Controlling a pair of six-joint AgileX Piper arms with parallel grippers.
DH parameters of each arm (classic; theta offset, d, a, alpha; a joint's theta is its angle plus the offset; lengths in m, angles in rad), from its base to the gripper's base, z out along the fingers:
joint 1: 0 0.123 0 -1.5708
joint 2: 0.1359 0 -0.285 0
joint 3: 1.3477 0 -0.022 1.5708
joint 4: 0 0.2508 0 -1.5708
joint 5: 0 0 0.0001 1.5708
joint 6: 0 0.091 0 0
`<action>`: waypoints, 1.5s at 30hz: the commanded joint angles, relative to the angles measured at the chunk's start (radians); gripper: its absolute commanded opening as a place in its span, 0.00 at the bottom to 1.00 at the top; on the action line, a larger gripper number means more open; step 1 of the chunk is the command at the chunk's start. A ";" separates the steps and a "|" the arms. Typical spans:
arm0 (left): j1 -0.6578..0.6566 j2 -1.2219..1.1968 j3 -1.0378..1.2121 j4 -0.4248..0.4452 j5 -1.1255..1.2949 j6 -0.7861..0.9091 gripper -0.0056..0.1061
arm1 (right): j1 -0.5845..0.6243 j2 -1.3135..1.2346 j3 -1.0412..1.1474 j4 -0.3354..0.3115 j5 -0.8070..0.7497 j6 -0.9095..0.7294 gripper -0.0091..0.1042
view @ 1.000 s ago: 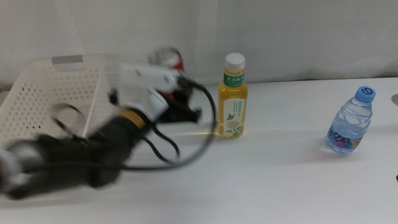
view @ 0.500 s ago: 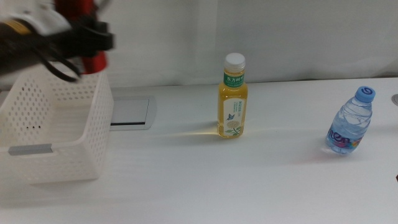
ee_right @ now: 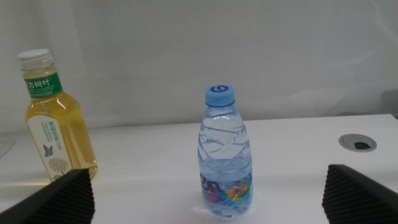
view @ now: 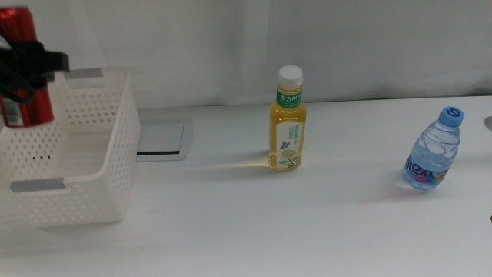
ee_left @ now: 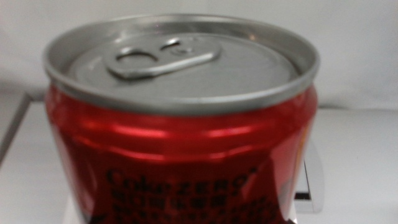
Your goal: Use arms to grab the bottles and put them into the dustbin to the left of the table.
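Now that I have swung my left gripper [view: 27, 65] across from over the far wall of the dustbin [view: 115, 165], where it was half a second ago, it hangs above the dustbin's far-left corner, clamped on the red can [view: 21, 69], which stands upright in my grip, clear of the basket floor. A second ago the same arm was stretched across the table [view: 307, 223] beside the dustbin, with the can next to the yellow tea bottle [view: 287, 119]; that spot is now bare and the grey inset panel [view: 161, 138] shows again. I judge the carry to be nearly finished: the can looks to be over the dustbin's opening, so letting go should drop it inside, though a release too near the wall could tip it onto the rim.

In the left wrist view the can [ee_left: 180, 118] fills the picture, pull tab on top, and the black writing on the red wall reads "Coke ZERO". The tea bottle, right of the dustbin, carries Chinese characters on a green neck band and a butterfly lower down. The water bottle [ee_right: 226, 155], far right of the dustbin, has a blue cap and a coloured label I cannot read. My right gripper [ee_right: 205, 196] waits facing it, jaws spread wide, holding nothing
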 commanded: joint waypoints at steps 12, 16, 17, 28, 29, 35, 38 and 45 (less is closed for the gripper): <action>0.000 0.243 -0.012 -0.018 -0.072 -0.068 0.03 | -0.007 -0.003 0.019 -0.002 -0.014 -0.008 0.99; 0.000 0.315 -0.012 -0.020 -0.076 -0.075 0.02 | -0.007 -0.003 0.019 -0.002 -0.010 -0.008 0.99; 0.000 0.330 -0.012 -0.020 -0.076 -0.075 0.02 | -0.007 -0.003 0.019 -0.002 -0.010 -0.008 0.99; 0.000 0.452 -0.012 -0.020 -0.105 -0.075 0.02 | -0.007 -0.003 0.019 -0.002 -0.010 -0.008 0.99; 0.000 0.458 -0.012 -0.020 -0.105 -0.075 0.02 | -0.007 -0.003 0.019 -0.002 -0.010 -0.008 0.99; 0.000 0.466 -0.012 -0.020 -0.114 -0.079 0.03 | -0.007 -0.003 0.019 -0.002 -0.010 -0.008 0.99; 0.000 0.466 -0.012 -0.020 -0.128 -0.098 0.15 | -0.007 -0.003 0.019 -0.002 -0.010 -0.008 0.99; 0.000 0.466 -0.012 -0.020 -0.137 -0.109 0.70 | -0.007 -0.003 0.019 -0.002 -0.010 -0.008 0.99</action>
